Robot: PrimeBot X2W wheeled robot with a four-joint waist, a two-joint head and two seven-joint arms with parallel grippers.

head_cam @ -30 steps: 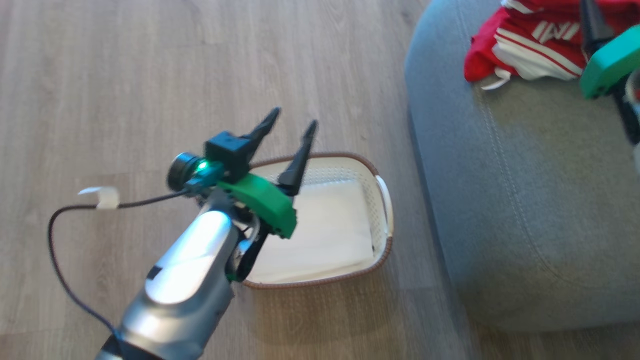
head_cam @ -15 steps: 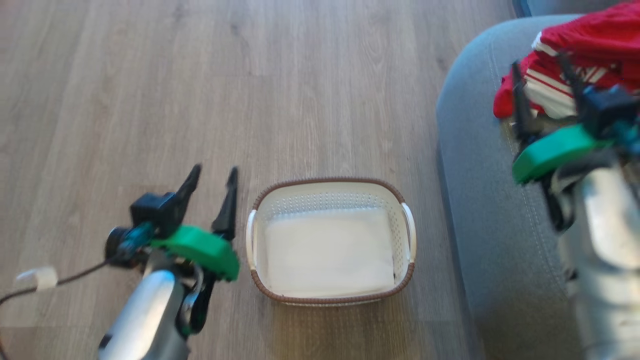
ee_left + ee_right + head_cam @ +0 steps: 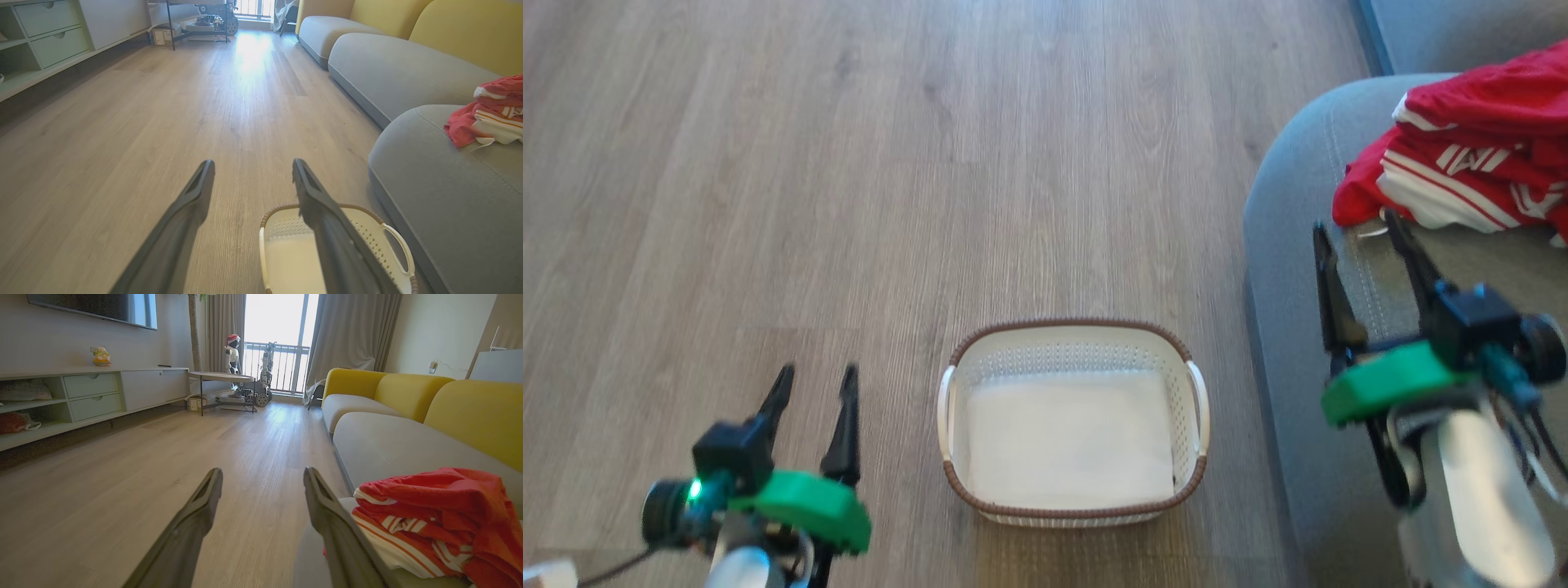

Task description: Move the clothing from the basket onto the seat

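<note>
The clothes (image 3: pixel 1470 175) lie heaped on the seat (image 3: pixel 1298 327), upper right; the basket (image 3: pixel 1074 327), lower centre, looks emptied of them. The left gripper (image 3: pixel 817 374) and right gripper (image 3: pixel 1354 223) are both released. The right one could snag the pile and drag it off.

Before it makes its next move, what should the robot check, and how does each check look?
1. Basket emptied: ok, just a white liner inside.
2. Clothing on the seat: ok, piled near its corner.
3. Left pincer holding nothing: ok, open, beside the basket.
4. Right pincer holding nothing: ok, open, beside the clothing.
5. Anything hidden under the liner: cannot tell.
</note>
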